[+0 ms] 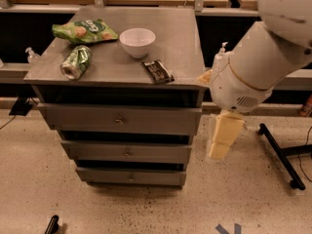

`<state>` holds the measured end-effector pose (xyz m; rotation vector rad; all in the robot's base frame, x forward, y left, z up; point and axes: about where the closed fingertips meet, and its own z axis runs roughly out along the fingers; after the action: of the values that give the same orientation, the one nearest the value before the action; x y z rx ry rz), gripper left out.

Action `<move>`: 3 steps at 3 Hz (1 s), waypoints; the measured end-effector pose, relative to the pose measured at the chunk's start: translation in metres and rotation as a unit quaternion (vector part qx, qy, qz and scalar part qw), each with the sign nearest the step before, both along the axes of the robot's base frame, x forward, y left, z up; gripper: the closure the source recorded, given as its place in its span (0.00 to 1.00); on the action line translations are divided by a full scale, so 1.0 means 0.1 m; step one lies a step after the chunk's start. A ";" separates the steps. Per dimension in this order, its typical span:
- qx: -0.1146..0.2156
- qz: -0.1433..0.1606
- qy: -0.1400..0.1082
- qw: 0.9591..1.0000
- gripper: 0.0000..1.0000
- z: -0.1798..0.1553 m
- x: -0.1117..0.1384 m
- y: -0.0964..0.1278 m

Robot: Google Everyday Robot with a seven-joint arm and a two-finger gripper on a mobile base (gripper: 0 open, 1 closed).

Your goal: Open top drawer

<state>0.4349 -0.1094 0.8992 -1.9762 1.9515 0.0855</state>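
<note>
The top drawer (78, 118) is the widest grey front of the grey cabinet, with a small round metallic knob (118, 121) at its centre. It sits pushed in under the cabinet top. My gripper (222, 147) is the cream-coloured part hanging down from the big white arm (253, 67). It is just right of the cabinet's right side, at about the height of the top and middle drawers, and apart from the knob.
Below are the mid-sized drawer (126, 152) and the narrowest drawer (130, 177). On the cabinet top lie a green chip bag (83, 31), a green can (75, 61), a white bowl (137, 41) and a dark snack bar (157, 71). A black stand leg (278, 155) lies on the floor at right.
</note>
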 end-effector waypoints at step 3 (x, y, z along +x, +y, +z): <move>-0.032 0.019 -0.084 0.996 0.00 -0.65 0.14 0.72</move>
<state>0.4489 -0.0372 0.8344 -1.9917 1.8313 -0.1308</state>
